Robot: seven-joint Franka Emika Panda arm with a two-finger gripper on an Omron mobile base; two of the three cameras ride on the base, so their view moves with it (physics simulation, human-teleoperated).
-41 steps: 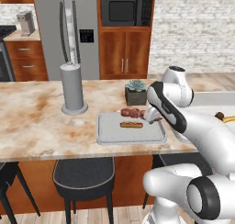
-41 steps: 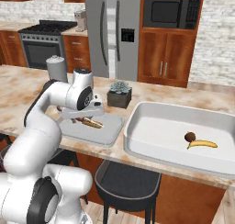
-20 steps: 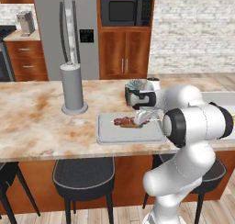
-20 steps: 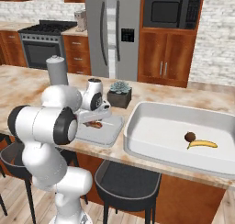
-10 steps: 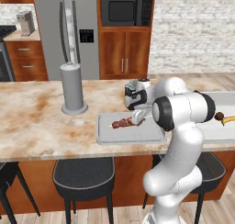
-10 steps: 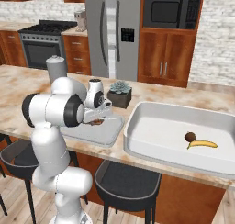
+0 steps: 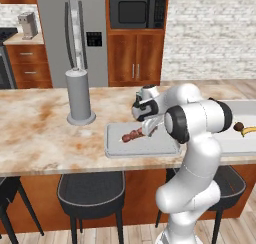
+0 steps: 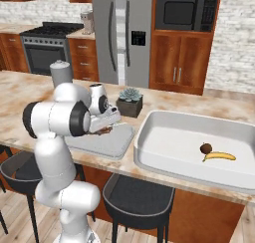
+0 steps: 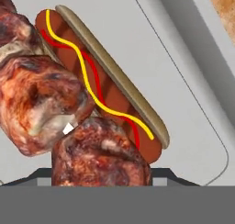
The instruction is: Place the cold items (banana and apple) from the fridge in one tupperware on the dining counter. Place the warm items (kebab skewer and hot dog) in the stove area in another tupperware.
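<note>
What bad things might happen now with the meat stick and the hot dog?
1. The kebab skewer lies low over the grey tray, right against the hot dog. Letting go here, it may land on the hot dog or roll it.
2. The gripper sits close to the skewer; whether the jaws grip it is unclear. Lifting away could drag the skewer out.
3. The skewer's tip points toward the tray's low rim, so it might slide onto the counter.

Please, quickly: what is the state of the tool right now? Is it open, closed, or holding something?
Tool: over the grey tray, with the kebab skewer at its tip. Whether it is holding the skewer or has let go cannot be told.
</note>
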